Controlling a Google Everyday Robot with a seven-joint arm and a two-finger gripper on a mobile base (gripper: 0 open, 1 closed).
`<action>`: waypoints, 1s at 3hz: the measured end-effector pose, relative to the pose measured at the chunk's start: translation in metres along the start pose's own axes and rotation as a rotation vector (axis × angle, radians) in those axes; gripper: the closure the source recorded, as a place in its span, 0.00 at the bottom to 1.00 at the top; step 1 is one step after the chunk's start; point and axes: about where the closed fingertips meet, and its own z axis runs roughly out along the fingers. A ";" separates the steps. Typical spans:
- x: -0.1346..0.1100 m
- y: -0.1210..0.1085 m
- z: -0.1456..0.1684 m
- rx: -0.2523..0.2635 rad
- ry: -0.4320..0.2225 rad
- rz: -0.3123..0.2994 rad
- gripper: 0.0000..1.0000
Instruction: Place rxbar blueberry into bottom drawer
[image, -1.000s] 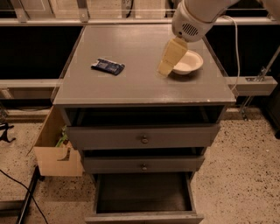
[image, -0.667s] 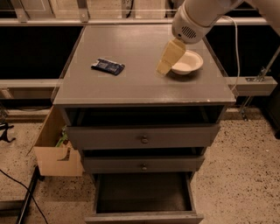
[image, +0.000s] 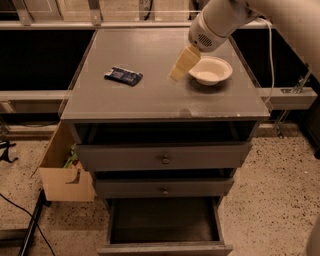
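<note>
The rxbar blueberry (image: 123, 75), a small flat dark blue bar, lies on the left part of the grey cabinet top (image: 150, 100). My gripper (image: 176, 75), cream-coloured under a white wrist, hangs over the middle of the top. It is to the right of the bar and apart from it, just left of the bowl, and holds nothing I can see. The bottom drawer (image: 165, 248) is pulled out, and its dark interior is empty.
A cream-white bowl (image: 212, 70) sits on the right of the cabinet top. The two upper drawers (image: 162, 157) with round knobs stand slightly out. An open cardboard box (image: 62, 172) stands on the floor at the left, and a cable (image: 20, 210) runs nearby.
My gripper has moved a little to the left, away from the bowl and toward the bar. The bar and the drawers have not moved.
</note>
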 end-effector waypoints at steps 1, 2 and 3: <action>-0.014 -0.019 0.035 0.000 -0.070 0.018 0.00; -0.026 -0.026 0.059 -0.001 -0.107 0.024 0.00; -0.040 -0.019 0.087 -0.035 -0.127 0.023 0.00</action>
